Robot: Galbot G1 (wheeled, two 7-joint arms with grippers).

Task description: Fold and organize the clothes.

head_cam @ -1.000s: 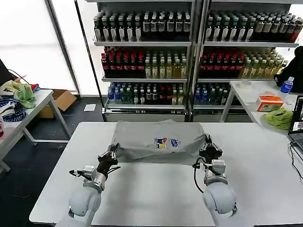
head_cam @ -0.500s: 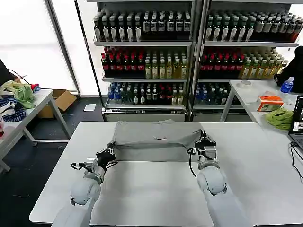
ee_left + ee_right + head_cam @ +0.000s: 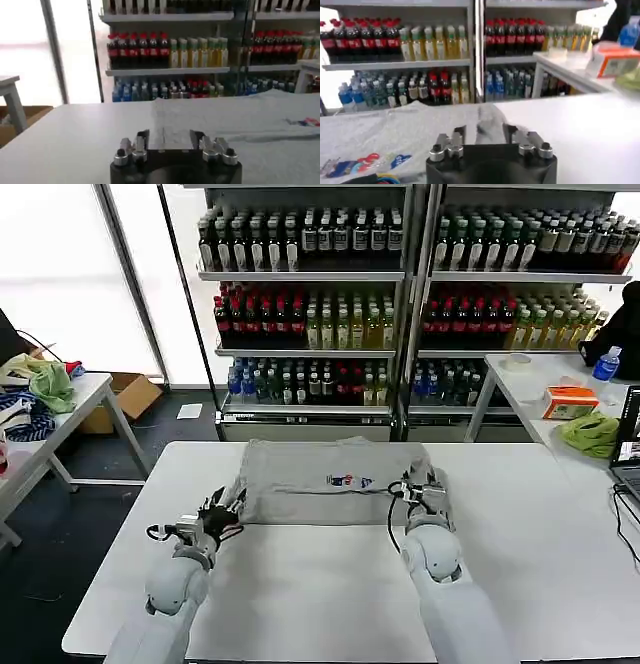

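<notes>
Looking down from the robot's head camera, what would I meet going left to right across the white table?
Left gripper at the shirt's near left corner → light grey T-shirt with its small cartoon print → right gripper at the shirt's right edge → bare white table.

T-shirt (image 3: pixel 325 482) on table (image 3: pixel 300 594).

The big white table (image 3: pixel 300 584) holds one light grey T-shirt (image 3: pixel 320 484) with a small colourful print (image 3: pixel 350 480) on it, lying folded and flat near the far edge, in the middle.
</notes>
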